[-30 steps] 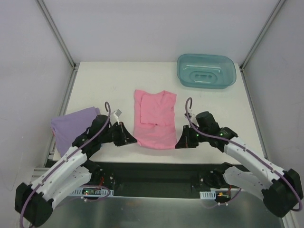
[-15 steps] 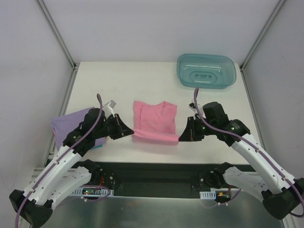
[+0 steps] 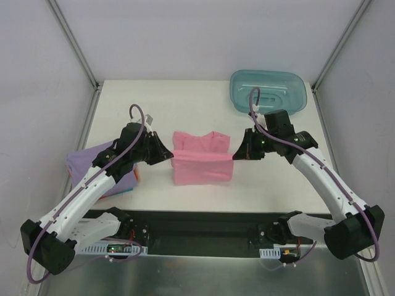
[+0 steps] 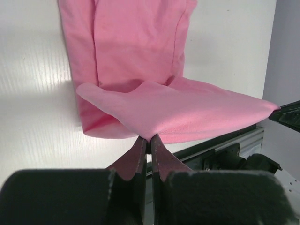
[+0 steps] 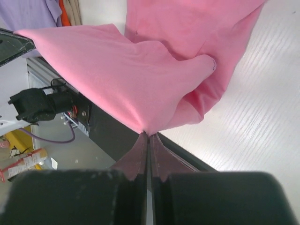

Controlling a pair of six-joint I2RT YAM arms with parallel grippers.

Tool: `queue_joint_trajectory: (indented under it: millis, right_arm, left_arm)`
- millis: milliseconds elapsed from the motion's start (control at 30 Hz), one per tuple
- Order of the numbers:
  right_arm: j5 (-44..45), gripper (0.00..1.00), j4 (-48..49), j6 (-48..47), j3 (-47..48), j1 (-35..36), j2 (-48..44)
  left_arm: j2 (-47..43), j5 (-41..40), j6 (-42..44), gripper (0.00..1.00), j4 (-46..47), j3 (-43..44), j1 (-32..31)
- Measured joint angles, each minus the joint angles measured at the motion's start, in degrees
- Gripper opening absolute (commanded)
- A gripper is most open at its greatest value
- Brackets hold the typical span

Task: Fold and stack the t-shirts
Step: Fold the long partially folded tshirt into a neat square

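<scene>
- Top external: left gripper (image 3: 169,155) & right gripper (image 3: 236,154) each clamped on pink tee (image 3: 202,168) hem, lifted over its far half.
- Lavender tee (image 3: 92,163) lies at table (image 3: 278,179) left edge.

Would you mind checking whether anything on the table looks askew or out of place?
The lavender t-shirt lies folded on a small stack at the table's left edge. Nothing stands out: the left gripper and right gripper lift the pink t-shirt's hem evenly.
</scene>
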Motion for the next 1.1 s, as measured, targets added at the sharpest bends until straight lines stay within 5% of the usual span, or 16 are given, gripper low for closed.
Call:
queue_joint_trajectory:
  millis: [867,967,1100]
  right_arm:
    - [-2.6,0.01,4.1,-1.4,18.5,-8.6,30.3]
    - [-2.5,0.01,4.5,-2.0,22.9,-9.3,35.9]
    - [-2.5,0.20,4.8,-2.8,28.2,-9.8,43.6]
  left_arm:
    - [36.6,4.8,4.4,0.00,3.0,19.8,10.9]
    - [42.7,4.9,4.7,0.08,3.3,23.2,11.7]
    - [49.7,4.9,5.0,0.15,3.6,26.9,13.0]
